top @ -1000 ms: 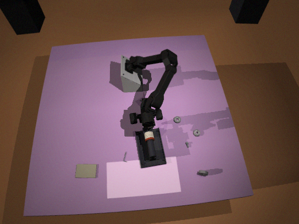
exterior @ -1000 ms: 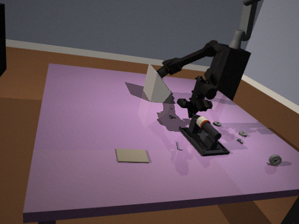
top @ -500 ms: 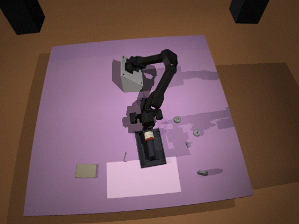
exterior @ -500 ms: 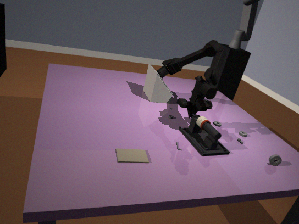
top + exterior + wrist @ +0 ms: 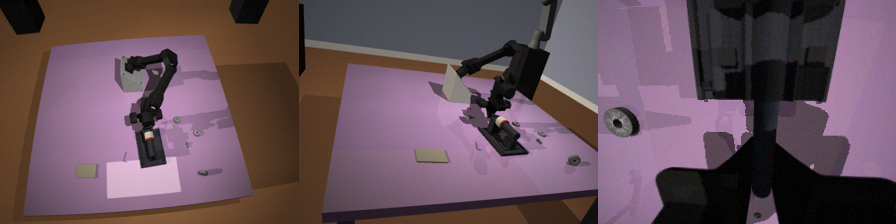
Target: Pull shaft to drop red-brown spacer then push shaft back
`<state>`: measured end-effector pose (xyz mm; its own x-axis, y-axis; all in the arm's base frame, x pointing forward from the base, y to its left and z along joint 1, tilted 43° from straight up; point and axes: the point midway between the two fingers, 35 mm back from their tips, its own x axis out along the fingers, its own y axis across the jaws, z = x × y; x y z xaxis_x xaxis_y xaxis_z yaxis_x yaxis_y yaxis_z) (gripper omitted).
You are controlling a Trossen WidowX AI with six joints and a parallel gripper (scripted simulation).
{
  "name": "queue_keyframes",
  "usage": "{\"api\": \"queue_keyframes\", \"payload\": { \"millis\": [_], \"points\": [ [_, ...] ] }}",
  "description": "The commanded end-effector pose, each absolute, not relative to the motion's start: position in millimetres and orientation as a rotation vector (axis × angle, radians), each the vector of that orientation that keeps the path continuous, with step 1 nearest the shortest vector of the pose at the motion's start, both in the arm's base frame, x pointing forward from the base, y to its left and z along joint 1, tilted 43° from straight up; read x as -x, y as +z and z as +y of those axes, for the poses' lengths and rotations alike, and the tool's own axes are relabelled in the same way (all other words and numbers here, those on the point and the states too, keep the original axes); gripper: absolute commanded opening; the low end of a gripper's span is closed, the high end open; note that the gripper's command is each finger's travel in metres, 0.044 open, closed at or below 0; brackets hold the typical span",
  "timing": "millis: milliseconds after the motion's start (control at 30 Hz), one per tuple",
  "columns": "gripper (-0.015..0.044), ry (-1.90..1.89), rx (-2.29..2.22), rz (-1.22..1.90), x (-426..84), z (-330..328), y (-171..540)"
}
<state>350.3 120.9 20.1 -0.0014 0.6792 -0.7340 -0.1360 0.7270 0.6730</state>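
A dark fixture [image 5: 154,164] [image 5: 519,152] [image 5: 713,75] stands on the table. On it lies a thick dark cylinder [image 5: 150,148] [image 5: 511,132] with a cream band [image 5: 149,134] [image 5: 500,121] and a red-orange ring [image 5: 149,139] beside the band. A thin dark shaft [image 5: 766,117] sticks out of the fixture's end. My gripper [image 5: 148,127] [image 5: 490,115] [image 5: 760,141] is shut on this shaft, close to the fixture, with the shaft's tip showing past the fingers. I cannot make out a separate red-brown spacer; the arm and dark shading hide the area by the housing.
Grey rings [image 5: 175,120] [image 5: 516,124] lie right of the fixture; a thicker grey wheel [image 5: 203,173] [image 5: 571,160] stands nearer the front. A small bent pin [image 5: 125,157] and a tan slab [image 5: 86,171] [image 5: 431,155] lie left. A grey wedge [image 5: 133,85] [image 5: 455,90] stands behind.
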Motion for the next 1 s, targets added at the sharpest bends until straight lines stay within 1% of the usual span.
{"api": "queue_keyframes", "payload": {
  "millis": [0, 967],
  "points": [
    [0.0, 0.685, -0.479, 1.44, -349.0, 121.0, 20.3],
    [0.0, 0.685, -0.479, 1.44, -346.0, 120.7, 20.0]
  ]
}}
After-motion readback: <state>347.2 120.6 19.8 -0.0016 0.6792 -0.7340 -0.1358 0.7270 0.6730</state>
